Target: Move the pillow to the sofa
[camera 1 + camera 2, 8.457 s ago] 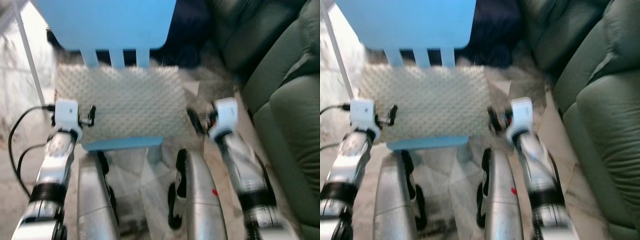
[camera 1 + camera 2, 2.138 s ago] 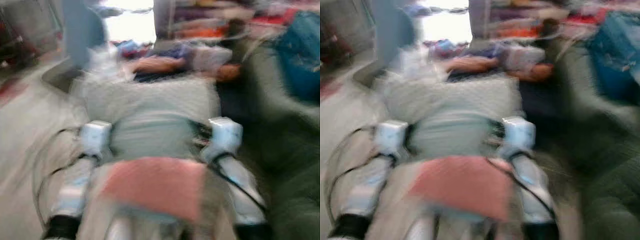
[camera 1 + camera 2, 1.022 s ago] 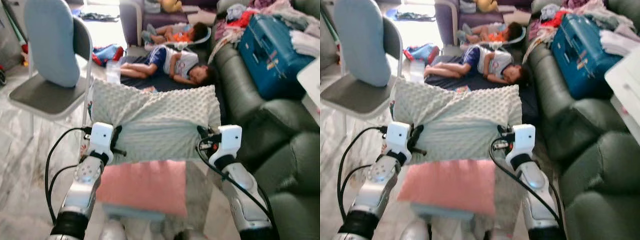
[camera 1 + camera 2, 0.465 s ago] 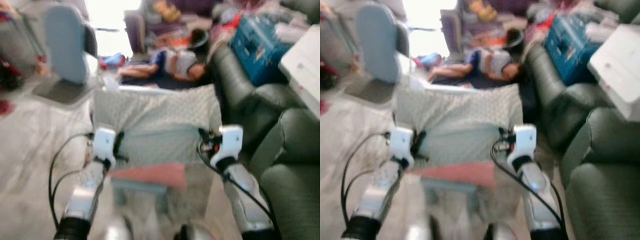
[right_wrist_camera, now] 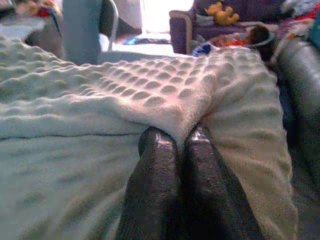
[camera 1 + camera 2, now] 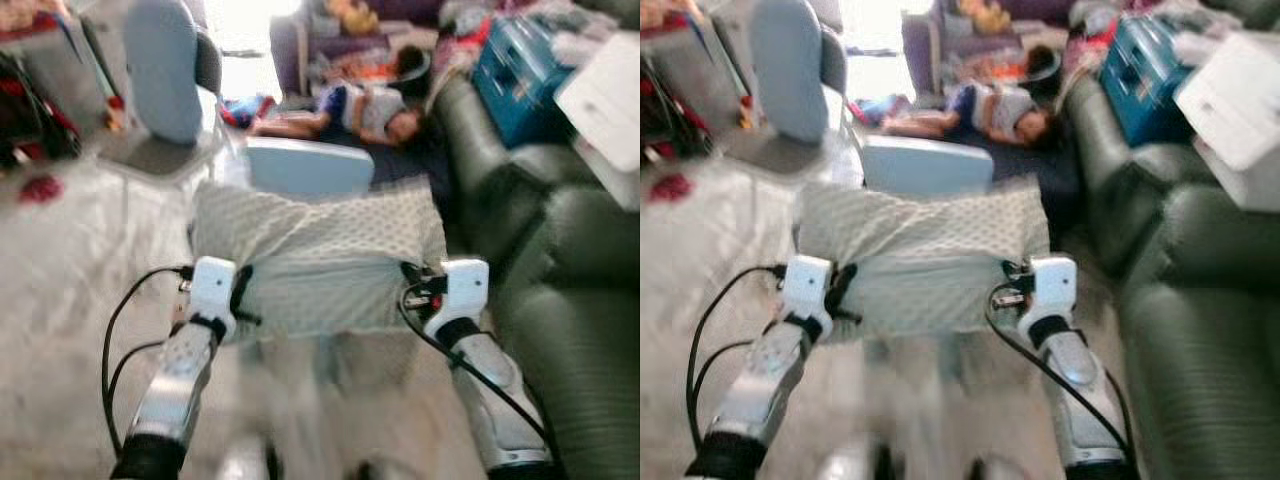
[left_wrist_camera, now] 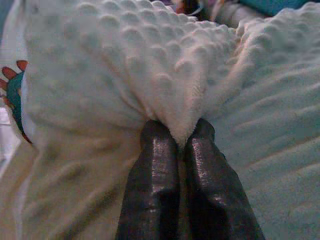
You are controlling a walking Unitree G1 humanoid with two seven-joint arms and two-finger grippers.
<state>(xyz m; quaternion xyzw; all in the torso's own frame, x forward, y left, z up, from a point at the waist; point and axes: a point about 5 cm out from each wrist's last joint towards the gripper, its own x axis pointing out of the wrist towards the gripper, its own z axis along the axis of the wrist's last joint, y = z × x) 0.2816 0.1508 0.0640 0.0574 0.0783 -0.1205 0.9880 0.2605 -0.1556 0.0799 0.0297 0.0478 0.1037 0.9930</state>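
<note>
The pillow (image 6: 318, 262) hangs between the left end effector (image 7: 176, 145) and right end effector (image 5: 178, 137), each clenched on it; the sofa (image 6: 580, 300) beside the right one awaits.

Pale marble floor (image 6: 60, 280), grey chair (image 6: 165, 150), sunlit doorway behind.

Pillow (image 6: 320, 260) bumpy matt fleece; sofa (image 6: 570, 290) smooth leather-like.

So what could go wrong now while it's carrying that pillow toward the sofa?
The left gripper and right gripper each pinch only a small fold of the bumpy pillow, so it might slip free. A child lies on the floor ahead beside the green sofa, and the held pillow hides the ground just in front.
</note>
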